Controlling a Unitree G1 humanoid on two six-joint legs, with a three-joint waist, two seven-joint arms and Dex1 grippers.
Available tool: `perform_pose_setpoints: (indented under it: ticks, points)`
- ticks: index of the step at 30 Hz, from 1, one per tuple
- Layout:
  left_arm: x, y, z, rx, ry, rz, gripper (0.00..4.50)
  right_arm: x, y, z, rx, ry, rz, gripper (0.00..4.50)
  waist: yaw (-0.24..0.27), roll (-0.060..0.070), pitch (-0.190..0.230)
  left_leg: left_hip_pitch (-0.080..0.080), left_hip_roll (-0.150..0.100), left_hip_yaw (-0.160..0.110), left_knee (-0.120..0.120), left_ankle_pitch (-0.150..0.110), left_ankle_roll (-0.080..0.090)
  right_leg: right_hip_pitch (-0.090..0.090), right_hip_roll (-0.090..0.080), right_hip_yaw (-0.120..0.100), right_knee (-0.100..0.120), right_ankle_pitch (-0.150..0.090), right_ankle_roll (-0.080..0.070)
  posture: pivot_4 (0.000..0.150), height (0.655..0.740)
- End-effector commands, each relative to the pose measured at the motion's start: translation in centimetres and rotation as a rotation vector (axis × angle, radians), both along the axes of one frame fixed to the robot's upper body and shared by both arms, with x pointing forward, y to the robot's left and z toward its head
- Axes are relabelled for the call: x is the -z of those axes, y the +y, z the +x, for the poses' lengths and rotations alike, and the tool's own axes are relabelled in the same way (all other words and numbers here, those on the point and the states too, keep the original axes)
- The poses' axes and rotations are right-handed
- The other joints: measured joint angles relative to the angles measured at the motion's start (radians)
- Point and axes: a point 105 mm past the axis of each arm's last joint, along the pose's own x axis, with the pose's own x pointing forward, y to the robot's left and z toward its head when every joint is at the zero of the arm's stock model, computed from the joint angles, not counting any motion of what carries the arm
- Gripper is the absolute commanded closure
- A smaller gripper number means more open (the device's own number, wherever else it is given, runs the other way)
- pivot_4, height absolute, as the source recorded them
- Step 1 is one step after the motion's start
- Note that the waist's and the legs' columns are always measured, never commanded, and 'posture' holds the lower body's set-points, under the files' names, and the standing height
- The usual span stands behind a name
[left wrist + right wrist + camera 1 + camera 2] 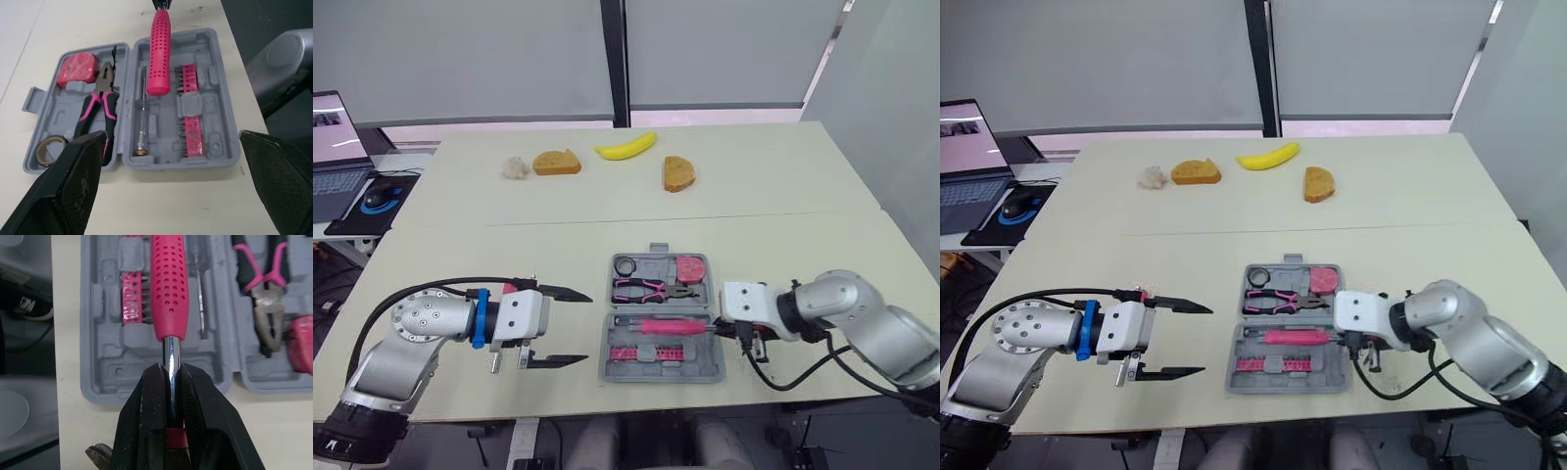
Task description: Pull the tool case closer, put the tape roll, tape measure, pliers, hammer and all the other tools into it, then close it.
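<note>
In the lower centre of the left eye view, the tool case [705,364] lies open on the desk [783,196], between the two arms. The step in hand is judged to be the laying of the hammer [671,325] into the half of the case at the lower edge of the frame. Its chrome shaft is pinched between the narrowed fingers of the right end effector [170,373], and its pink, dimpled grip lies lengthwise over the moulded tray. Whether it is fully seated in its recess cannot be told.

The left end effector [587,328] is held wide and holds nothing, just to the left of the case.

In the upper half of the case, the tape roll [626,265] is seen at the left, the pliers [651,288] in the middle and the tape measure [690,267] at the right. A row of pink bits [193,132] and a thin screwdriver [143,122] are lodged beside the hammer.

Next, a release of the shaft and a clear withdrawal of the right arm are called for, so that one half can be folded over the other. The hammer head should be pressed flat first, or the case may not shut.
</note>
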Motion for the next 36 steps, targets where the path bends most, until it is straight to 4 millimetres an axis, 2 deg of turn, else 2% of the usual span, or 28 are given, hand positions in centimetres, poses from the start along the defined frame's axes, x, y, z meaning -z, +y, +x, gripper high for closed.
perform_pose_setpoints:
  ticks: [1,3,7,20,27,36]
  points:
    - [-0.8,0.1,-0.2,0.015,-0.034,0.006,0.00,-0.8,1.4,1.0,-0.044,-0.065,-0.010,4.29,0.000,0.000,0.000,0.000,0.000,0.000,0.000,0.000,0.000,0.000,0.000,0.000,0.000,0.000,0.000,0.150,0.7400]
    - [-0.8,0.2,-0.2,0.009,-0.032,0.008,0.00,-0.6,2.4,1.4,-0.061,-0.076,-0.015,4.29,0.000,0.000,0.000,0.000,0.000,-0.001,0.000,0.000,0.000,0.000,0.000,-0.001,0.000,0.000,0.000,0.150,0.7400]
    - [-0.7,0.2,-0.4,0.007,-0.028,0.013,0.00,0.1,3.1,1.5,-0.087,-0.082,-0.033,4.29,0.002,0.000,0.000,0.000,0.000,-0.001,0.000,0.000,0.000,-0.001,0.000,-0.001,0.000,0.000,0.000,0.150,0.7400]
    - [-0.3,-0.5,-0.9,0.034,-0.035,0.009,0.00,1.9,4.2,1.5,-0.091,-0.064,-0.030,4.29,0.001,0.000,0.000,0.000,0.000,-0.001,0.000,0.000,-0.001,-0.001,0.000,-0.001,0.001,0.000,0.000,0.150,0.7400]
    - [0.3,0.1,-1.2,0.037,-0.023,0.032,0.00,3.1,4.7,1.6,-0.073,-0.053,-0.019,4.29,0.001,0.000,0.000,0.000,0.000,-0.001,0.000,0.000,-0.001,-0.001,0.000,-0.001,0.001,0.000,0.000,0.150,0.7400]
    - [0.5,0.1,-1.2,0.033,-0.025,0.028,0.00,3.7,5.1,1.4,-0.075,-0.039,-0.008,4.29,0.001,0.000,0.000,0.001,0.000,-0.001,0.000,0.000,-0.001,-0.001,0.000,-0.001,0.001,0.000,0.000,0.150,0.7400]
